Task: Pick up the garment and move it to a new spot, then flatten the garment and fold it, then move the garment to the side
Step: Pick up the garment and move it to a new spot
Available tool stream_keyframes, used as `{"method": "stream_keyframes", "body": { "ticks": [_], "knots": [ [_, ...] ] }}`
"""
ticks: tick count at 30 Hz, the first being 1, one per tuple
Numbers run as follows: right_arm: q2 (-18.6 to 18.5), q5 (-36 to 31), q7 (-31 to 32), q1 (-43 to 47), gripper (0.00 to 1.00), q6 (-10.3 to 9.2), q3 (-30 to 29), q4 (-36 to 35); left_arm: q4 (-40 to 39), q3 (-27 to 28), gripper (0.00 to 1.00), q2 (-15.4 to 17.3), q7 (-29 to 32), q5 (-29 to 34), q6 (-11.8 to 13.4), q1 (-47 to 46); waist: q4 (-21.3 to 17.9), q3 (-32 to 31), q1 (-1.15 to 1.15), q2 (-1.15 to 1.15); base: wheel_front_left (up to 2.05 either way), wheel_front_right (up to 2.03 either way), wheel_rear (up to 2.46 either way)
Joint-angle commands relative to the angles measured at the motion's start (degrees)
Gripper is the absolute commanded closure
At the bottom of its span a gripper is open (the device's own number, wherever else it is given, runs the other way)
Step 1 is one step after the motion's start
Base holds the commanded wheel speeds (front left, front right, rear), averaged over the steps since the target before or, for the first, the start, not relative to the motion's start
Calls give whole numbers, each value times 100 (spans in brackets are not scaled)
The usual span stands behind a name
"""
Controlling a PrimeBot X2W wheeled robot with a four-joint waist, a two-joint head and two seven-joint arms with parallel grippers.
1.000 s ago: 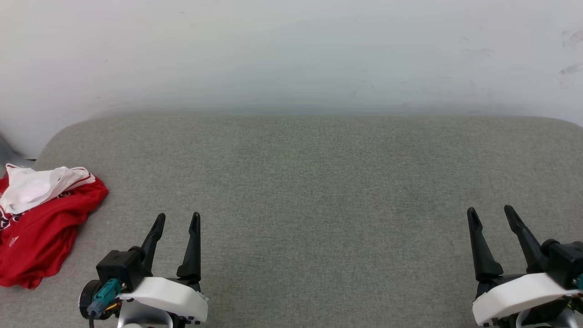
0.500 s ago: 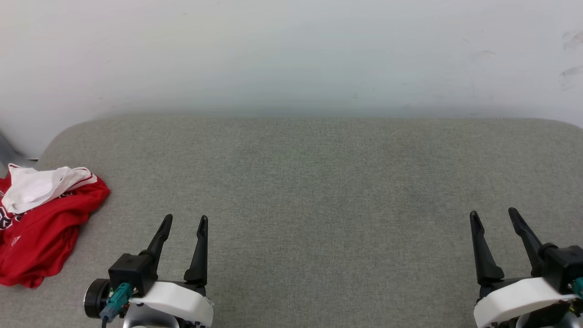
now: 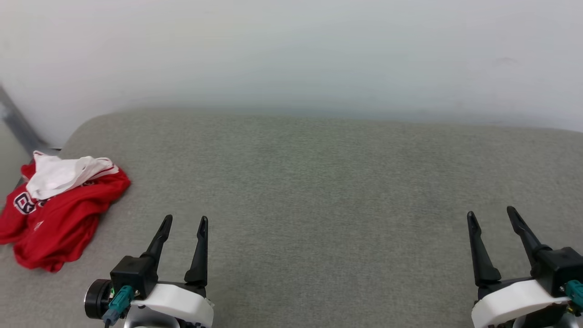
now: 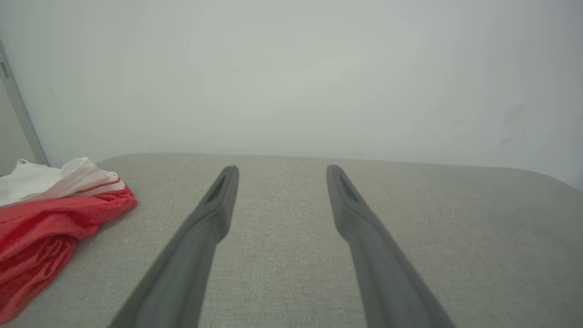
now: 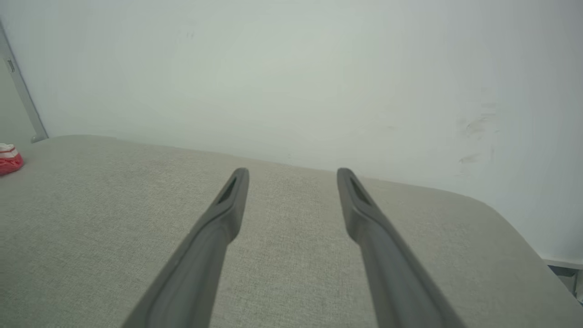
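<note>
Surface (image 3: 319, 205): grey woven cloth covering, matt, with a fine grainy weave.
Garment (image 3: 63, 218): thin red cloth with a faint sheen, finely meshed in the left wrist view; white sleeve cloth, matt; all soft and crumpled.
Left hand (image 3: 186, 218), right hand (image 3: 490, 212): fingers (image 3: 199, 259) of black plastic, matt and smooth; wrist shells (image 3: 177, 300) of white plastic, smooth, slightly glossy.
Wall (image 3: 291, 54): pale, smooth, matt; faint grey scuffs in the right wrist view.
Corner strip (image 3: 18, 127): grey, metal-looking, dull.
</note>
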Motion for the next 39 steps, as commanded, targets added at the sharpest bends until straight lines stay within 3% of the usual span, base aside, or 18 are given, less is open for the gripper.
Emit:
{"method": "stream_keyframes", "body": {
  "ticks": [1,24,31,39],
  "knots": [
    [15,-113,-31,42,0,-2,40,-45,19,40,0,-11,-41,95,-18,-63,168,1,0,0,0,0,0],
    [13,170,-152,-163,0,-3,356,82,92,606,0,-128,-61,71,-87,-126,2003,35,0,0,0,0,0],
    [12,200,-191,-213,0,-3,380,142,97,686,0,-146,-61,77,-113,-70,2329,43,0,0,0,0,0],
    [12,197,-216,-243,0,-3,351,170,108,739,0,-155,-61,113,-135,-163,2438,82,0,0,0,0,0]
  ]
}}
